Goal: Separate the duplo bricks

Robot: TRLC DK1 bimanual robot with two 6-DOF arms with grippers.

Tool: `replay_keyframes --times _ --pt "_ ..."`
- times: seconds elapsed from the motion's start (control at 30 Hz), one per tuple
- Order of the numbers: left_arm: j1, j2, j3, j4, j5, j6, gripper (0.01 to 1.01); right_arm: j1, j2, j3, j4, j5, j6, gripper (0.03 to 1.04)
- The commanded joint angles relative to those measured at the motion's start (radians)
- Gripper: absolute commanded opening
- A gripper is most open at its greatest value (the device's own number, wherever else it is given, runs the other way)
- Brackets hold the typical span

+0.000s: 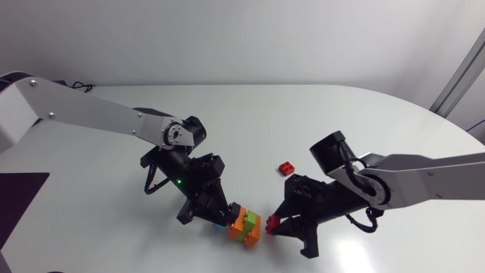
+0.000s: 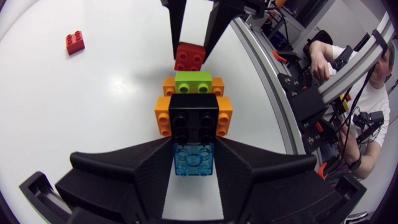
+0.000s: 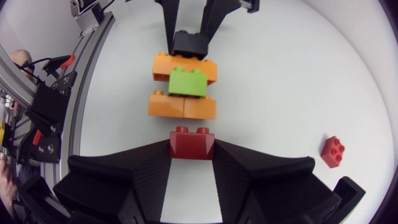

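L arm (image 1: 91,114) enters from the L side, R arm (image 1: 424,178) from the R. Both grippers meet near the front middle of the table (image 1: 318,114).

L gripper (image 2: 194,149) is closed on the brick stack (image 1: 244,225). Its 2 fingers press opposite sides of the clear blue brick (image 2: 193,160) at the stack's near end. The black brick (image 2: 193,118) sits on top, just ahead of the tips. Beyond it come the orange bricks (image 2: 163,115), sticking out on both sides, then a green brick (image 2: 193,79).

R gripper (image 3: 192,148) is closed on a red brick (image 3: 192,142), 1 finger per side, narrow gap. The red brick is in line w/ the stack, just beside its far end. R wrist view shows a thin strip of table btw red and the nearest orange, so it looks detached. Other views are too tight to confirm.

A 2nd red brick (image 1: 286,168) lies loose on the table near the R arm's wrist, apart from the stack and both grippers.
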Motion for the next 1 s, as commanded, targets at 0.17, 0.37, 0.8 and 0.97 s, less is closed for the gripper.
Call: replay_keyframes --times 0.17,0.37,0.8,0.97 --pt "-0.006 -0.068 -0.029 0.006 -0.026 -0.026 0.262 -0.227 -0.007 -0.030 0.229 0.013 0.013 0.35" --pt "-0.032 -0.113 -0.037 0.006 -0.077 -0.038 0.262 -0.385 0.159 -0.030 0.529 0.054 0.092 0.36" --pt "-0.097 -0.190 -0.032 0.008 -0.186 -0.064 0.262 -0.473 0.395 -0.024 0.868 0.097 0.191 0.37" --pt "-0.107 -0.194 -0.029 0.008 -0.196 -0.073 0.262 -0.485 0.409 -0.060 0.934 0.093 0.211 0.37"
